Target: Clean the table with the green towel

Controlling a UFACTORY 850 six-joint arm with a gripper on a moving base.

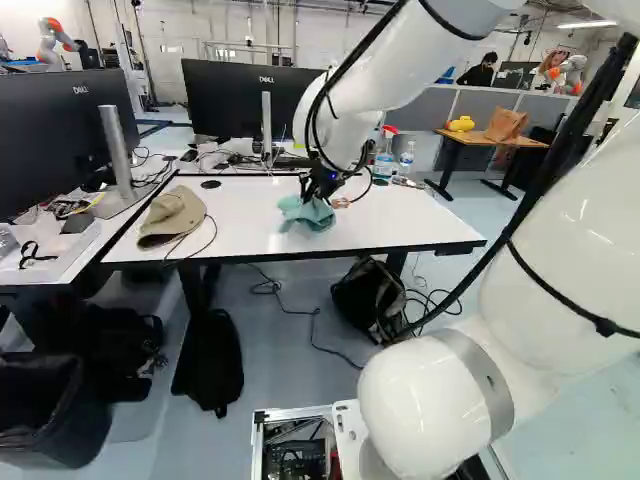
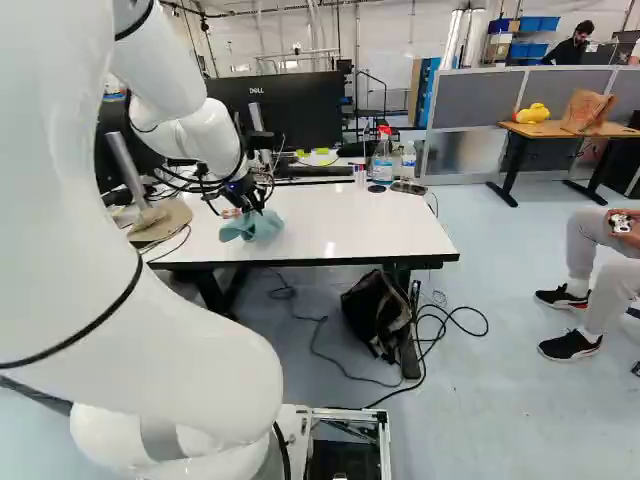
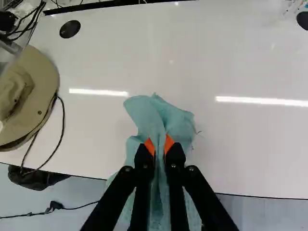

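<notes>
My gripper [image 1: 318, 188] is low over the white table [image 1: 360, 225], near its front edge in the left base view. The green towel [image 1: 306, 214] hangs from it and lies bunched on the tabletop. In the wrist view a fold of the towel [image 3: 161, 118] passes between the fingers of the gripper [image 3: 159, 147], pinched from both sides by the orange pads. Cloth spreads ahead of the fingertips and back beneath the fingers, which cover part of it.
A tan hat [image 1: 172, 216] with a cord lies at the table's left end. Spray bottle [image 2: 382, 158] and clear bottle [image 2: 408, 162] stand at the far right corner. Monitors rise behind. A bag [image 2: 378, 312] and cables lie under the table. A person sits at the right base view's right.
</notes>
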